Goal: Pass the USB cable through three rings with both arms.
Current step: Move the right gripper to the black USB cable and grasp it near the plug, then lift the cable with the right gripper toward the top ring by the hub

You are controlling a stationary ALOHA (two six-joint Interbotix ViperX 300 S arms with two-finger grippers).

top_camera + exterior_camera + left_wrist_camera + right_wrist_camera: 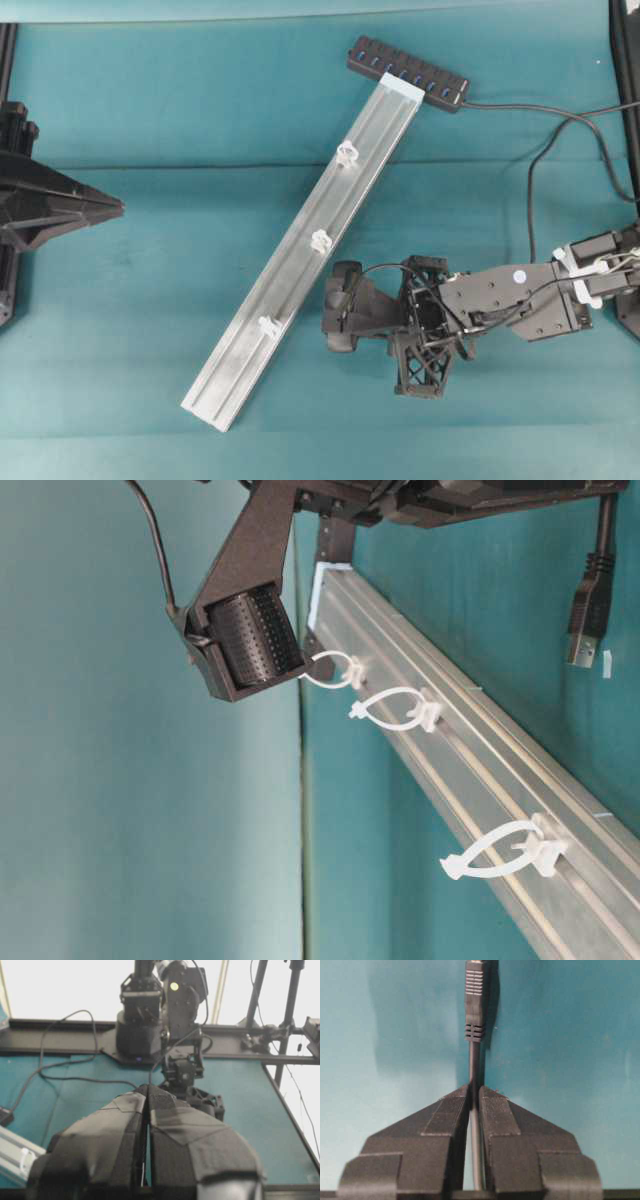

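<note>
Teal cloth covers the table (150, 110) under both my arms. My right hand (474, 1091) is closed on the USB cable (474, 1065): in the right wrist view the two fingers pinch the thin black cord between their tips, and the ribbed plug end sticks straight out past them over bare cloth. At table level the plug's metal tip (583, 648) hangs free, near the silver rail (520, 780) but not touching it. From overhead that hand (345, 308) sits just beside the lower stretch of the rail (300, 260), between the middle clip and the nearest one. The rest of the cable (535, 165) runs back along the cloth toward the right edge; I think it loops past my forearm, but the cord is hard to separate from the arm's own wiring there.

My left hand (147, 1091) is shut on nothing, its padded fingers pressed together at the tips, and it stays well away at the left edge of the table (112, 208).

The three rings (321, 241) stand in a row along the rail, all of them bare, with no cord through any loop. The rail lies slantwise across the table, and at its far end the black hub (408, 73) with blue ports touches it.
</note>
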